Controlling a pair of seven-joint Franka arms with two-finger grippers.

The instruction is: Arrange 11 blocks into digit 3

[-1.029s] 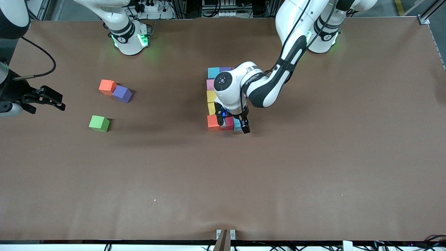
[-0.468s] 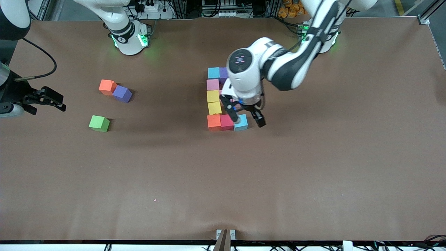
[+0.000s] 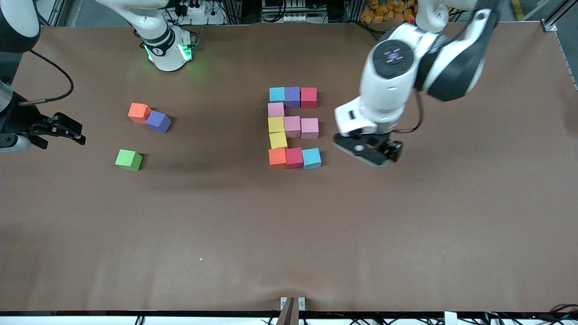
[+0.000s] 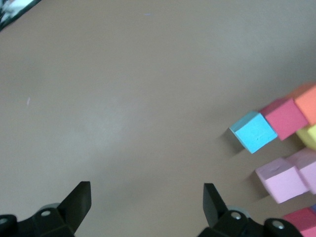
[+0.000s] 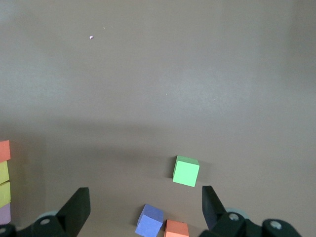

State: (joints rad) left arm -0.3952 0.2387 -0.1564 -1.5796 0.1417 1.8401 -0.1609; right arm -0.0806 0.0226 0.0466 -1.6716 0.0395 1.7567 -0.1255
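The blocks form the digit 3 (image 3: 292, 127) mid-table, all touching. Its bar nearest the robots is light blue, purple (image 3: 292, 97) and red. The middle bar is yellow and two pink (image 3: 309, 128). The bar nearest the front camera is orange (image 3: 277, 158), red (image 3: 294, 158) and light blue (image 3: 311, 158). Single pink and yellow cubes join the bars. My left gripper (image 3: 368, 153) hangs open and empty over bare table beside the figure, toward the left arm's end. Its wrist view shows the light blue block (image 4: 253, 132) past its open gripper (image 4: 147, 197). My right gripper (image 3: 63, 128) waits open.
Three loose cubes lie toward the right arm's end: an orange cube (image 3: 139, 113) touching a purple cube (image 3: 158, 121), and a green cube (image 3: 128, 160) nearer the front camera. The right wrist view shows the green cube (image 5: 186, 171) ahead of my right gripper (image 5: 145, 193).
My left gripper has risen from the light blue block in the figure's nearest bar and swung toward the left arm's end. That block stays in place. The right arm has not moved.
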